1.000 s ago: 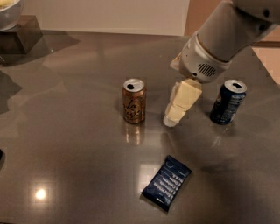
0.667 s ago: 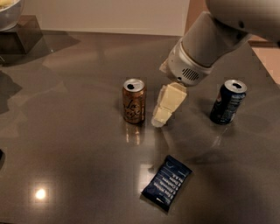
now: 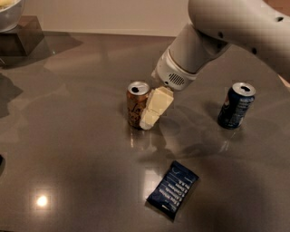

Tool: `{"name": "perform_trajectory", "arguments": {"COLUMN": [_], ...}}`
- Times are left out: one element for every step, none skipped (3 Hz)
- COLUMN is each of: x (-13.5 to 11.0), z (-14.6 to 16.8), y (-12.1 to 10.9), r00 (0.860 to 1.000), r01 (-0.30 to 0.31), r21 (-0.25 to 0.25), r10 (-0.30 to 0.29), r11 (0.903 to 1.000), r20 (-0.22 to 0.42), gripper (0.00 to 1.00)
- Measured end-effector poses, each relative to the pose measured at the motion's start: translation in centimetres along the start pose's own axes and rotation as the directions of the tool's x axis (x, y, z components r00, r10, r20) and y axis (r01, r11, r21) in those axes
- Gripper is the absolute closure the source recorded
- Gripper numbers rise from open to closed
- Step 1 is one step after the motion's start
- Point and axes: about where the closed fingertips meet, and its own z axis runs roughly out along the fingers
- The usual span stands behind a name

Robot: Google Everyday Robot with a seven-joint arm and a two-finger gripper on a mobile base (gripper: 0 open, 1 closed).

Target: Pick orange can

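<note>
The orange can (image 3: 135,105) stands upright near the middle of the dark table (image 3: 68,149), copper-coloured with dark markings and a silver top. My gripper (image 3: 147,118), cream-coloured, hangs from the white arm (image 3: 213,41) that reaches in from the upper right. It is down at the can's right side, right against it, with its tip well above the table surface. Part of the gripper is hidden from this angle.
A dark blue can (image 3: 235,105) with white print stands to the right. A dark blue snack packet (image 3: 172,190) lies flat at the front. A white bowl (image 3: 9,11) on a dark block (image 3: 20,36) is at the far left corner.
The arm and gripper have moved left, from midway between the two cans to right against the orange can's right side. The cans and the packet have not moved.
</note>
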Motion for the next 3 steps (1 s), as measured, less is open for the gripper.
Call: {"name": "perform_trajectory", "arguments": {"x": [-1.0, -1.9, -2.4], "z": [0.7, 0.3, -0.1], "y": [-0.6, -0.7, -0.5], "r00": [0.999, 0.997, 0.995], "r01": [-0.018, -0.02, -0.011], "r21": [-0.016, -0.033, -0.047], "r10": [0.019, 0.023, 0.016], "r11": [0.9997, 0.9993, 0.9988], "r20": [0.032, 0.069, 0.096], "gripper": [0.0, 0.16, 0.39]}}
